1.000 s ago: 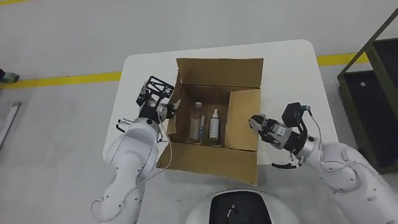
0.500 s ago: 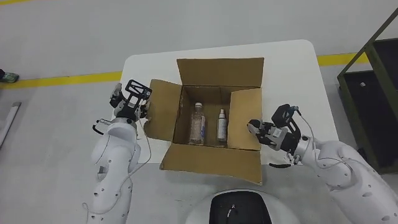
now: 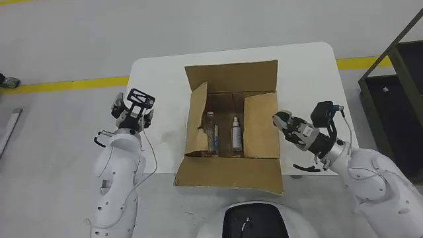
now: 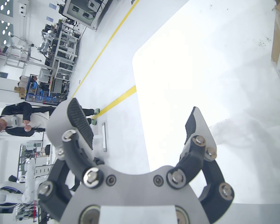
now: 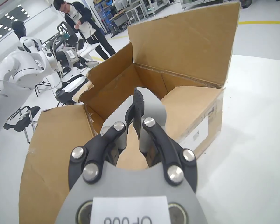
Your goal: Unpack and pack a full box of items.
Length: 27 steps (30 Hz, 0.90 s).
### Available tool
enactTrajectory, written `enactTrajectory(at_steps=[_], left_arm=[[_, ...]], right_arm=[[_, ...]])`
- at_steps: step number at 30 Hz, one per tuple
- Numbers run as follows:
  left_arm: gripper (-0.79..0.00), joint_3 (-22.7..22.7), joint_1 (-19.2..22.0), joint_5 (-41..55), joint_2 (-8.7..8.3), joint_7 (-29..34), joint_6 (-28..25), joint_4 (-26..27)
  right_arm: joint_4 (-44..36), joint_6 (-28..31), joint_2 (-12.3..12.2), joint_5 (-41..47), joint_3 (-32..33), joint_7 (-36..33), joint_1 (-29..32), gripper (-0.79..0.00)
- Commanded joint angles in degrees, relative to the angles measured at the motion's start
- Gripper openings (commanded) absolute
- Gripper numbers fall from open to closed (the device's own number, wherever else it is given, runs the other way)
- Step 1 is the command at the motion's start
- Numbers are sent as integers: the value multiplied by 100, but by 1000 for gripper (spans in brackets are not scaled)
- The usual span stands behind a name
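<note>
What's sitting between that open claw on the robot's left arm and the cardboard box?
Nothing: only bare white table lies between the left gripper and the cardboard box, as the top view shows.

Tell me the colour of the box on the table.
The box is plain brown cardboard; the top view shows it best.

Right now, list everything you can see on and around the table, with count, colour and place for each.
Open cardboard box: one, brown, middle of the table, flaps open.
Clear plastic bottles: two, clear, lying side by side on the box floor.
Rounded table: one, white, under the box.
Floor lines: two, yellow, on the grey floor beyond the table.
Metal rack: one, dark green, on the floor off the table's right side.
Left gripper: one, grey and black, open, at the table's left edge.
Right gripper: one, grey and black, shut, beside the box's right flap.
</note>
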State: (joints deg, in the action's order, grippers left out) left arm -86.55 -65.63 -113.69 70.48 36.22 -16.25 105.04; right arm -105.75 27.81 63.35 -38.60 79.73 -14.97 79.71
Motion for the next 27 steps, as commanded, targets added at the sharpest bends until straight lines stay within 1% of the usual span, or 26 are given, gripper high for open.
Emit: enactTrajectory(at_steps=[1, 4, 8, 11, 14, 16, 18, 22, 24, 27], left_arm=[[0, -34, 9, 144, 7, -16, 36, 95], [0, -42, 25, 636, 29, 38, -36, 354], [0, 84, 35, 1953, 98, 418, -132, 895], [0, 308, 81, 2880, 147, 756, -158, 1335], [0, 656, 131, 3273, 173, 945, -270, 1584], [0, 890, 143, 3310, 179, 969, -392, 1622], [0, 1112, 145, 3143, 177, 987, -538, 1646], [0, 1567, 83, 2039, 134, 723, -1006, 1577], [0, 1705, -16, 1806, 130, 545, -972, 1498], [0, 1782, -66, 1419, 108, 411, -1086, 1409]], right_arm=[[-26, -19, -7, 35, 23, -123, 22, -785], [15, -16, -10, 51, 15, -163, 78, -785], [31, -22, -6, 23, -34, -133, 137, -785], [28, -20, -4, -25, -64, -119, 158, -785], [27, -33, -3, -55, -70, -100, 171, -785], [18, -36, -4, -78, -65, -78, 185, -785], [6, -46, -5, -106, -52, -58, 208, -785], [-37, -48, -13, -138, 0, -36, 289, -785], [-67, -49, -18, -146, 31, -34, 330, -785], [-88, -46, -23, -150, 67, -39, 365, -785]])
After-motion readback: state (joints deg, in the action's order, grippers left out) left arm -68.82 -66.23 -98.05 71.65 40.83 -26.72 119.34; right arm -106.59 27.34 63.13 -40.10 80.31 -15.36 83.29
